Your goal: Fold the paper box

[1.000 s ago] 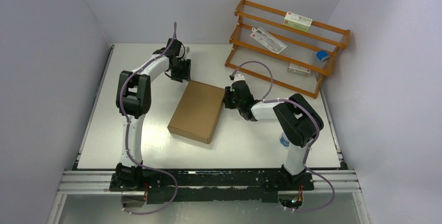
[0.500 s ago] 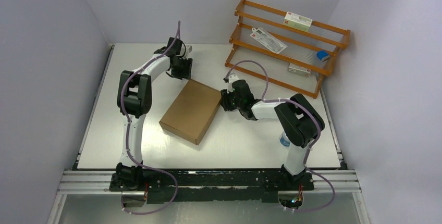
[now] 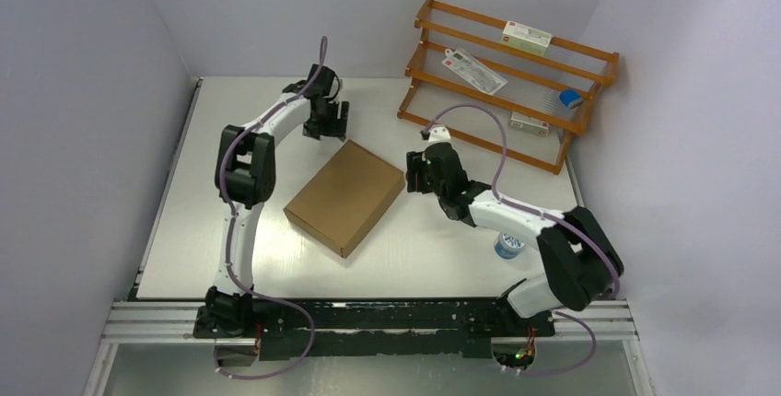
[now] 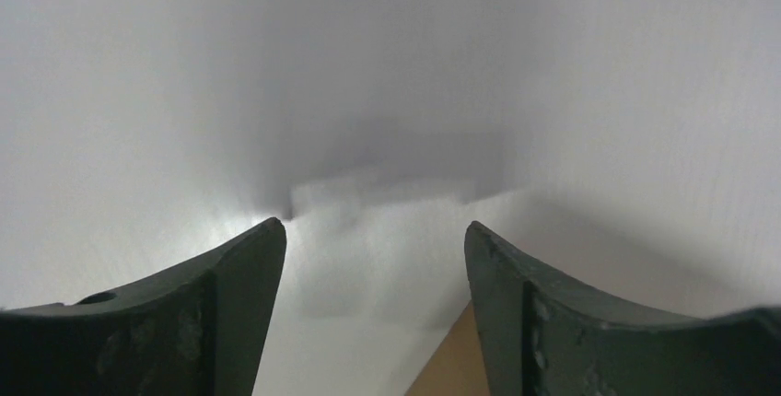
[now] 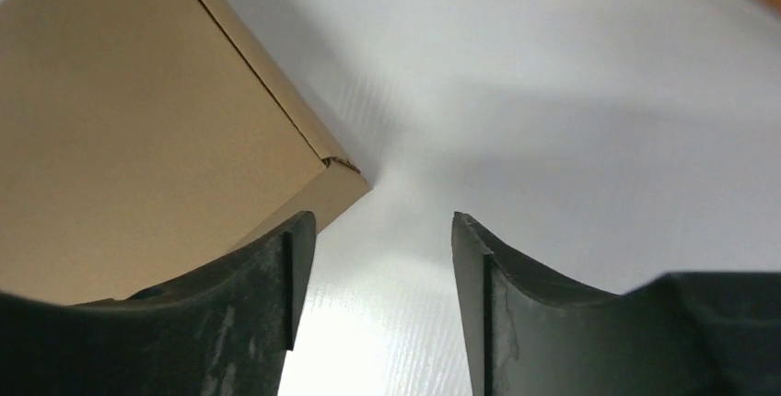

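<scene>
White glossy table (image 3: 184,230), pale grey walls (image 3: 92,92); paper box (image 3: 343,195) closed; left jaws, right jaws apart, empty.

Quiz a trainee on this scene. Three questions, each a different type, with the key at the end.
1. True or false: the right gripper is clamped on the paper box.
2. Where does the wooden rack stand? A) at the far right of the table B) at the near left corner C) on top of the box
3. Fill in: the small round tin sits beside the ___ arm.
Key: 1 false, its jaws stand open with nothing between them; 2 A; 3 right.
</scene>
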Motion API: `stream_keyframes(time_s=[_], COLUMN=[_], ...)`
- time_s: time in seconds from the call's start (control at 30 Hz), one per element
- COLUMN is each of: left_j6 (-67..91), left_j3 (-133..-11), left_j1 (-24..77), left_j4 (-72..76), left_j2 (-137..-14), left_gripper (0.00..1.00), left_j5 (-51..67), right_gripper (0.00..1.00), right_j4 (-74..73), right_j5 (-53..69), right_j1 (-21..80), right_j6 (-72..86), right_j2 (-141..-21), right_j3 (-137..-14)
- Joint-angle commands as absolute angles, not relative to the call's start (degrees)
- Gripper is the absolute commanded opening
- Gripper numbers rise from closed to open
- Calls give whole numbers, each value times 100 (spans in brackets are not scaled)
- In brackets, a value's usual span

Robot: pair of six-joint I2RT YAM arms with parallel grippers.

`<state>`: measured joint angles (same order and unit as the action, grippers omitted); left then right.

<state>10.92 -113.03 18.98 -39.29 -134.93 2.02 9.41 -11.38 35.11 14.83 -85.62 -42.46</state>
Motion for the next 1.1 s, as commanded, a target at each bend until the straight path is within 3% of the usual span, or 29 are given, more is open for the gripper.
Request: stream_keyframes(time_s=[0.0,0.2,0.3,0.5,0.77,1.07], left_j6=[1368,1517,1480,1423,1503,1148], left_j3=[-10751,-9514,-8651,-6815,-5278,-4452], left_j1=[1683,1350,1243,1132,1502,1793], left_j4=[-3731,-3260,-2982,-2418,-1778,-2005], left_j2=[-12302,-10348,-9319,-7028,-4337,-2222], left_gripper=[78,85,88,98,98,98], left_j5=[-452,-400,-102,-90,-474,-1349], right_gripper=[66,92,99,100,100,100], right_j4=[588,249,73,-312,-782,-1646], right_j5=[-1794,-2374,-2715,-3487,-3545,-3581], right_j1=[3518,3357,3271,3208,3201,3200], right_j6=[1666,1878,1956,2251,2125,1645], right_j2=[-7975,-7266,-6792,-5565,-3808,-3042], right_j3=[-4163,-4184,-4124,-3793,-3582,-4202])
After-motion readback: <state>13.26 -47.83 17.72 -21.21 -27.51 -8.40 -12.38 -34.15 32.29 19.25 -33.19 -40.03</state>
